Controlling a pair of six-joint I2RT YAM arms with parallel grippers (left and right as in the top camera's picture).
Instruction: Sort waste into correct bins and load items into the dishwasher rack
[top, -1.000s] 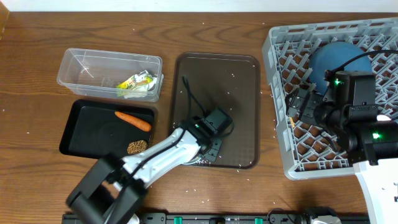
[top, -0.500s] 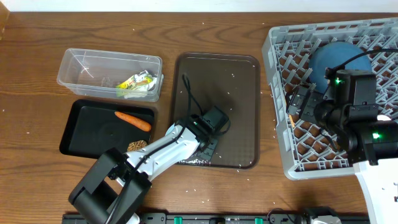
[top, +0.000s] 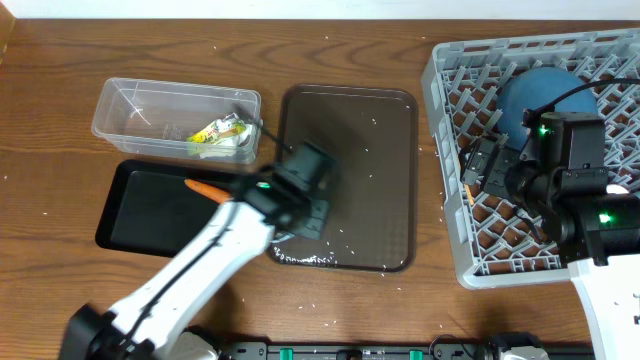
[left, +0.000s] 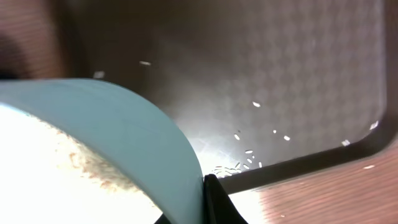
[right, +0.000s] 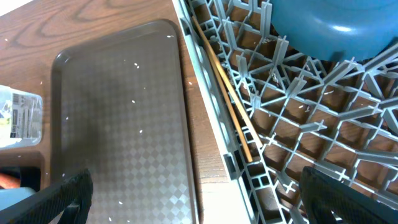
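Observation:
My left gripper (top: 298, 196) is shut on the light-blue cup (left: 124, 124), held over the left edge of the brown serving tray (top: 370, 150); one finger (left: 212, 200) presses on the cup's wall. Rice grains (left: 239, 163) lie in the tray's near corner. The carrot (top: 200, 186) lies in the black tray (top: 140, 215), partly hidden by the arm. Yellow-green wrappers (top: 220, 133) sit in the clear tub (top: 130, 108). My right gripper (right: 202, 205) is open and empty over the left rim of the grey rack (top: 450, 130). The dark-blue dish (top: 540, 95) and the chopsticks (right: 227, 87) are in the rack.
The brown lump is hidden under my left arm. The white bowl, pink cup and tissue are not in view. Stray rice grains dot the wooden table (top: 60, 60). The right arm's body covers the rack's near right part.
My left gripper has moved up and to the left with the cup, from the tray's near part to its left edge beside the black tray. The right arm has not moved.

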